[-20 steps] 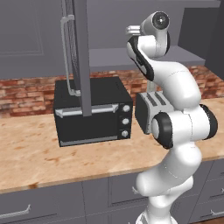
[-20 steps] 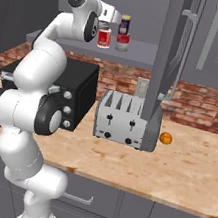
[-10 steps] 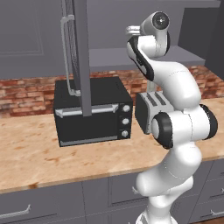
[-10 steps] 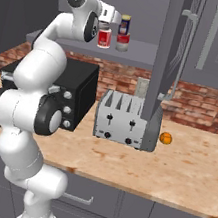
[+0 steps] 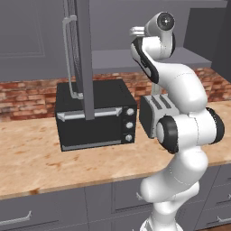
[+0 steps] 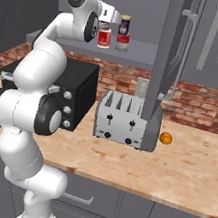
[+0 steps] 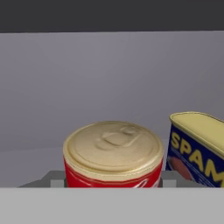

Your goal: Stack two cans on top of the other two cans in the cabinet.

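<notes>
The red-and-white can [image 7: 113, 154] sits low in the hand view, at 6 o'clock, its pale lid facing up. The dark-blue can [image 7: 197, 146] with yellow lettering stands at its 3 o'clock, just beside it. In the right base view a red can [image 6: 104, 37] stands on the cabinet shelf [image 6: 142, 49], another red can [image 6: 123, 42] at its 3 o'clock with the blue can [image 6: 125, 24] stacked on top. The gripper [image 6: 115, 19] hangs above the first can; how far its jaws are spread cannot be told. Below, at 5 o'clock, a toaster [image 6: 124, 119] and an orange [image 6: 165, 138] rest on the counter [image 6: 181, 169].
</notes>
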Robot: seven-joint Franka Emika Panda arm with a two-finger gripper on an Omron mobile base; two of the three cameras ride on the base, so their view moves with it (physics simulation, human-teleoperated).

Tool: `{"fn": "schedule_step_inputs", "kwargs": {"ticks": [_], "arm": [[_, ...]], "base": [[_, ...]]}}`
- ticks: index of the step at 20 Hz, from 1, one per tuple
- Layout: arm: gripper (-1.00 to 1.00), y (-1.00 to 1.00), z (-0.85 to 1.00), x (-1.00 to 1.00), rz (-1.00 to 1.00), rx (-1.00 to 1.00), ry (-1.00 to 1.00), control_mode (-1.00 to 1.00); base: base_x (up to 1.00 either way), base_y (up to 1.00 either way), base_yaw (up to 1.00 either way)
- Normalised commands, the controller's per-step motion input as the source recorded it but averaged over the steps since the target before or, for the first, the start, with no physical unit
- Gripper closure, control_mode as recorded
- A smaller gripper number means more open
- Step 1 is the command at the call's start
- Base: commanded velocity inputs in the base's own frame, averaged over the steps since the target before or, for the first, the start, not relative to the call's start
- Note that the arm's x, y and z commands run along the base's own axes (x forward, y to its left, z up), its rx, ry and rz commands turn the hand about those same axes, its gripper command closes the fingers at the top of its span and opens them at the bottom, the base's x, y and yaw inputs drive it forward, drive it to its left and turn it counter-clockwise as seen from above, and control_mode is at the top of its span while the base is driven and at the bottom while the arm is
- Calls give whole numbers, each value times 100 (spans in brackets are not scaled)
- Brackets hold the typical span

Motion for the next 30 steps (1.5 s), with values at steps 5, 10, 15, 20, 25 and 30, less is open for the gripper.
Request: {"fn": "schedule_step_inputs", "kwargs": {"ticks": [5,10,15,20,25,30], "arm": [[100,0,0,0,0,0,0,-100],[100,0,0,0,0,0,0,-100],[100,0,0,0,0,0,0,-100],[100,0,0,0,0,0,0,-100],[100,-14,0,0,0,0,0,-100],[100,-17,0,0,0,0,0,-100]], "base": [[0,0,0],[0,0,0],[0,0,0],[0,0,0],[0,0,0],[0,0,0]]}}
